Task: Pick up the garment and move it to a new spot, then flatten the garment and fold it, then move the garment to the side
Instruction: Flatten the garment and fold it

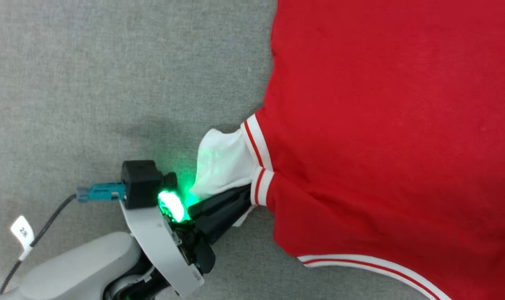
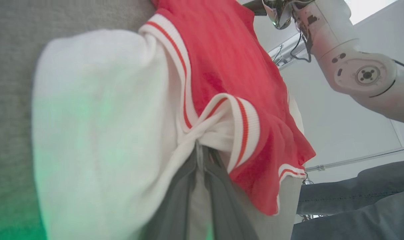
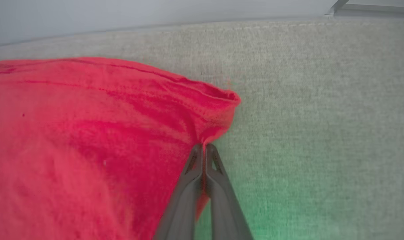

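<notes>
The garment (image 1: 381, 125) lies spread over the grey cloth-covered surface (image 1: 111, 83), filling the right of the head view, with a white sleeve panel (image 1: 223, 162) poking out at its left edge. The left gripper (image 1: 240, 198) is clenched on that sleeve just beside the striped trim (image 1: 258, 185), and in the left wrist view the cloth twists into a knot at the fingertips. The right gripper (image 3: 204, 148) is pinched tight on a red hem corner, the fabric puckering up to its tips. With both ends held, the step looks like a lift-and-carry or a stretch to flatten. Either way it would go best if the two arms draw apart evenly and only until the red body is taut, since the thin bite on the hem corner could slip under a hard tug. Lifting both grips level should keep the twisted sleeve from dragging under the body. Bare grey lies open to the left of the sleeve and to the right of the hem corner. The surface's far edge (image 3: 222, 25) runs beyond that corner, and a person's leg (image 2: 355, 200) stands close by, so moves that way want care.
</notes>
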